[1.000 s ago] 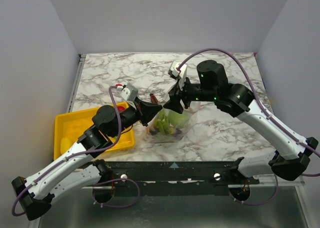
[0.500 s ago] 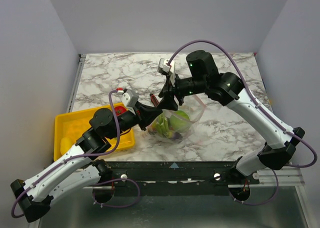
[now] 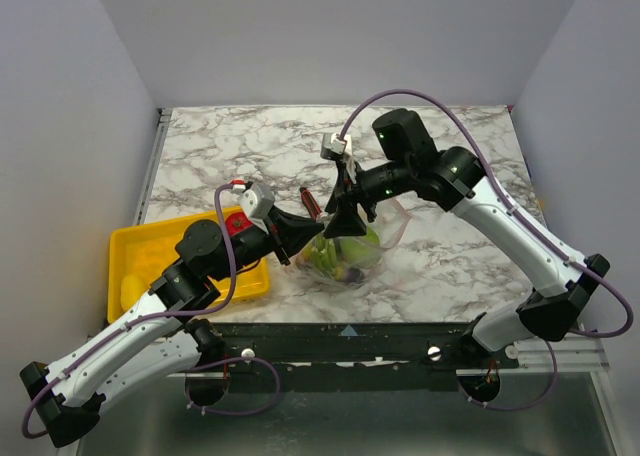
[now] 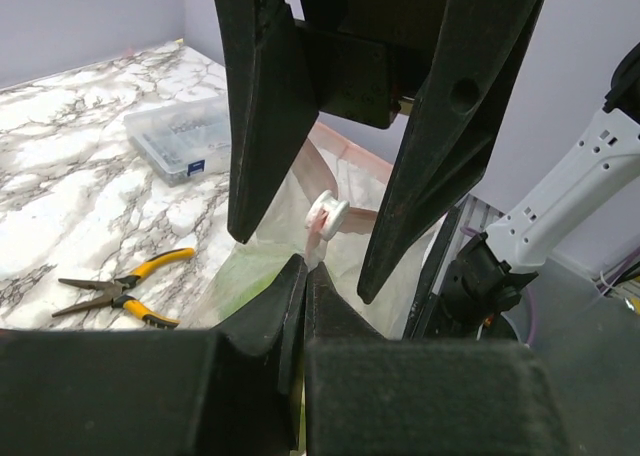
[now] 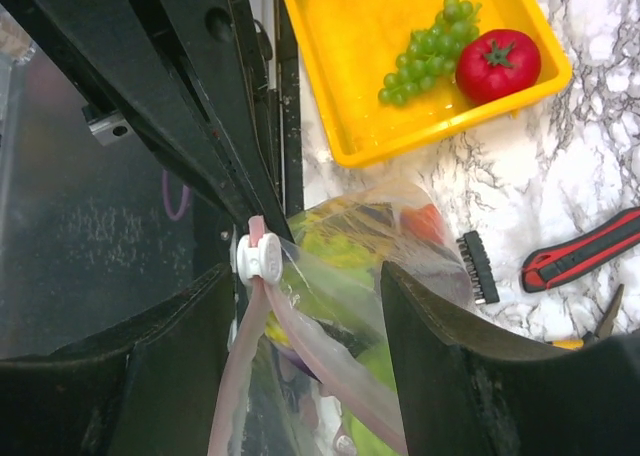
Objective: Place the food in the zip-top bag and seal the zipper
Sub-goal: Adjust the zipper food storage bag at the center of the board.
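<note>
The clear zip-top bag (image 3: 352, 256) hangs between my grippers near the table's front, with yellow-green fruit (image 5: 345, 238), an orange carrot (image 5: 425, 221) and other food inside. My left gripper (image 3: 298, 233) is shut on the end of the pinkish zipper strip (image 4: 322, 238), just below its white slider (image 4: 328, 214). My right gripper (image 3: 345, 219) is open. Its fingers (image 5: 470, 361) straddle the slider (image 5: 258, 258) without touching it. Green grapes (image 5: 425, 46) and a red tomato (image 5: 498, 64) lie in the yellow tray (image 5: 350, 126).
The yellow tray (image 3: 150, 246) sits at the front left. A red utility knife (image 5: 580, 251) and a black bit holder (image 5: 478, 266) lie beside the bag. Yellow-handled pliers (image 4: 120, 286) and a clear plastic box (image 4: 185, 136) lie further back.
My right gripper has moved left and down to the bag's mouth, close to my left gripper. The bag has shifted slightly right and its mouth now stands open.
</note>
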You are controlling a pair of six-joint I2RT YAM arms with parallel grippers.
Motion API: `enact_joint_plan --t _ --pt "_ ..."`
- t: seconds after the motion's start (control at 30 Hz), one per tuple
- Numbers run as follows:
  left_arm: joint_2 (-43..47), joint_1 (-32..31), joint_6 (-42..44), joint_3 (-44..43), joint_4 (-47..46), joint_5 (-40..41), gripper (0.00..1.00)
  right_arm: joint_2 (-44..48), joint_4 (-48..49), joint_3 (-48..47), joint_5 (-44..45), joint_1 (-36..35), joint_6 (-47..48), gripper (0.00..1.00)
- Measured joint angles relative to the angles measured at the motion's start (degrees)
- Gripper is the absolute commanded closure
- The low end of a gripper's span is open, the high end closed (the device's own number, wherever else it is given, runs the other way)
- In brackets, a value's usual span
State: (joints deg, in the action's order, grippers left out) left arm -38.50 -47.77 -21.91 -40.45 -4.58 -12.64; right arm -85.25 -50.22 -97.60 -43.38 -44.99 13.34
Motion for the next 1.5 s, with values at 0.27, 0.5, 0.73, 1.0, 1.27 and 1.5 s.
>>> enact_joint_plan --t 0.27,0.5,0.73,1.0,1.27,1.5 --pt "0.0 0.0 0.8 0.0 0.1 0.0 1.0 1.8 0.1 1.9 6.1 0.0 0.3 0.64" --pt "0.0 0.0 3.8 0.0 0.9 -0.3 1.0 2.8 0.3 2.5 7.7 -0.1 0.4 0.76" --pt "-0.2 1.4 6.8 -1.5 3.3 -4.0 1.0 2.8 0.3 2.7 6.1 -0.1 0.2 0.99" --pt "-3.8 11.2 8.4 -3.2 3.1 -24.5 0.38 5.6 2.9 7.6 3.1 0.0 -3.1 0.99" --pt "-2.2 16.5 8.1 0.6 0.4 -30.4 0.05 6.3 5.7 9.1 2.4 0.0 -6.4 0.99" --pt "1.2 16.5 2.9 3.9 -7.0 -29.7 0.28 6.3 6.6 9.1 1.2 0.0 -8.0 1.0"
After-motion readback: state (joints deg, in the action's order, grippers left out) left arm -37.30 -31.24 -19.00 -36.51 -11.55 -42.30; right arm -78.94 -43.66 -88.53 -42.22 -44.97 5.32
